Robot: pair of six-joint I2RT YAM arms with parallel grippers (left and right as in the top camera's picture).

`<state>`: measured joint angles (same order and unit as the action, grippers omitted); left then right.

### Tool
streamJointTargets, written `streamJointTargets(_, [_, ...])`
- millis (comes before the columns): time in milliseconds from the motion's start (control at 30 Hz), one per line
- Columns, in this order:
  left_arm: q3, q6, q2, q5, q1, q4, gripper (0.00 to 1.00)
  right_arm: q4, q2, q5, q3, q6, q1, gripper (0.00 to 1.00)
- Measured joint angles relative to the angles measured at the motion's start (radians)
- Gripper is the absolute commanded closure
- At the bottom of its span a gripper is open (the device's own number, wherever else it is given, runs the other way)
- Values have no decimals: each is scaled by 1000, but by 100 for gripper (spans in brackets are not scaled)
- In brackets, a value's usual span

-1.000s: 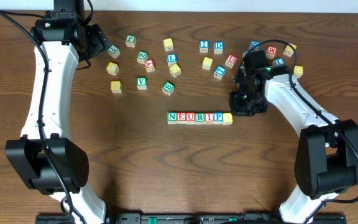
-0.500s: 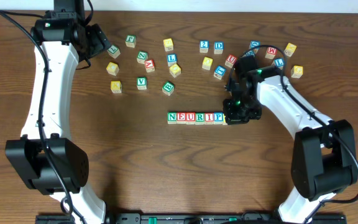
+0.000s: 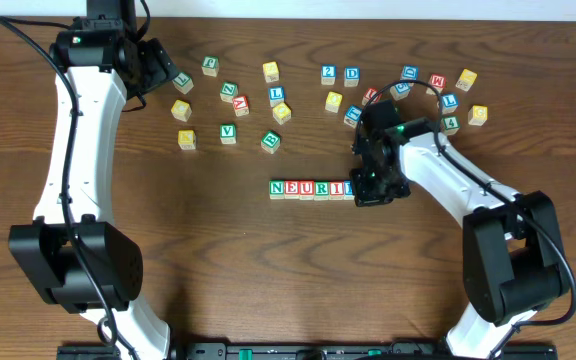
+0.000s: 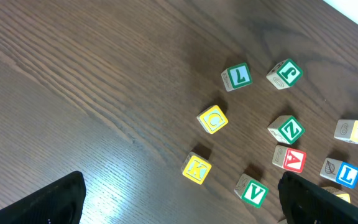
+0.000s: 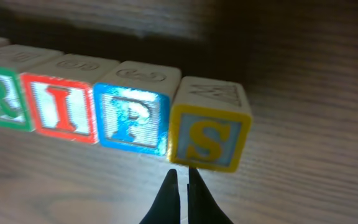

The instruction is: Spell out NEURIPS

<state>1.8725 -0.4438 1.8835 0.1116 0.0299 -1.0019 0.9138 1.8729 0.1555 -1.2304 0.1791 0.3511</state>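
Yellow S cube (image 5: 210,134) askew beside blue P cube (image 5: 132,118); right gripper (image 5: 180,180) pinched empty before it; left gripper (image 4: 179,190) wide.

Overhead stares straight down at the whole table (image 3: 268,270). Left wrist eyes scattered cubes (image 4: 213,119) obliquely. Right wrist sits tight on the letter row (image 5: 129,117), which overhead shares.

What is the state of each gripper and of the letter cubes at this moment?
left gripper: open, holding nothing.
right gripper: shut, empty, tips pointing at the seam between P cube and S cube.
letter row: lined up, touching, reads NEURIPS.
S cube: last in row, slightly turned.
loose cubes: scattered apart from the row.
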Motion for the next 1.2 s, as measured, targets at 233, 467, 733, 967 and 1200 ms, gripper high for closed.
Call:
streamJointTargets(233, [0,0,0,0,0,0,2,-31,0,-34,9,0,1,99])
streamJointTargets(467, [0,0,0,0,0,0,3,-34,0,-41,9,0,1,99])
streamJointTargets(733, [0,0,0,0,0,0,2,-19,-28,-29,9,2,1,99])
streamJointTargets(967, [0,0,0,0,0,0,2,-20,-147,-71,3,35,-18,99])
streamJointTargets(1200, [0,0,0,0,0,0,2,-69,-127,-112,7,77,-54,99])
